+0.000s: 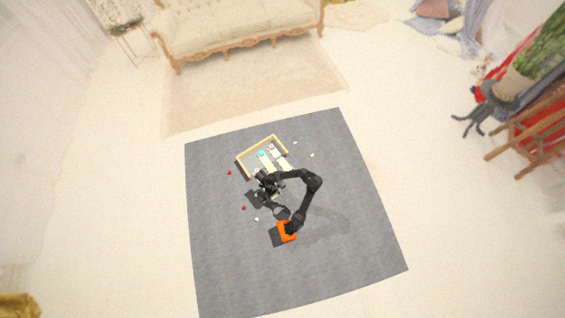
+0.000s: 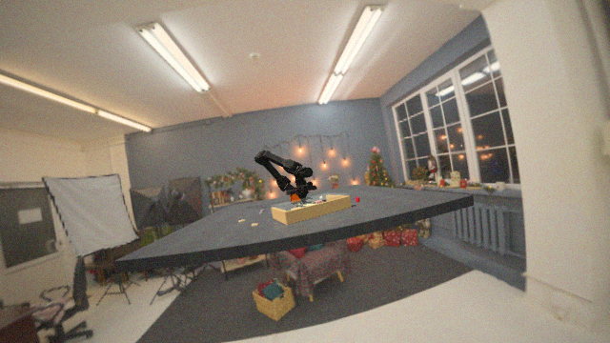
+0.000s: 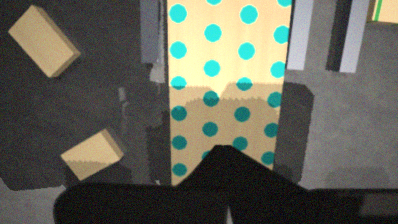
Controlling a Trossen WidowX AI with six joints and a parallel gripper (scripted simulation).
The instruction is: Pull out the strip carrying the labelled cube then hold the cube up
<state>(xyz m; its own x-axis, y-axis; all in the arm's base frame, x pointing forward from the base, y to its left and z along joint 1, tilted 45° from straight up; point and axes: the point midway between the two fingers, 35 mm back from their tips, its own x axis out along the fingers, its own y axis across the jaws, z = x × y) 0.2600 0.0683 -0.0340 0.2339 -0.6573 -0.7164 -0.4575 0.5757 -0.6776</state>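
Room w/ blue-gray back wall [image 2: 229, 138], hung w/ lit bulbs [image 2: 324, 165]. Paned window [image 2: 457, 114] past tabletop's [image 1: 291, 274] [image 2: 381, 214] right corner, exterior view; radiator [image 2: 481, 229] below that corner. Tube lights on ceiling [image 2: 267, 29]. Top view: cream sofa [image 1: 238, 26], 1 beige rug [image 1: 256, 84] beyond tabletop's upper edge.
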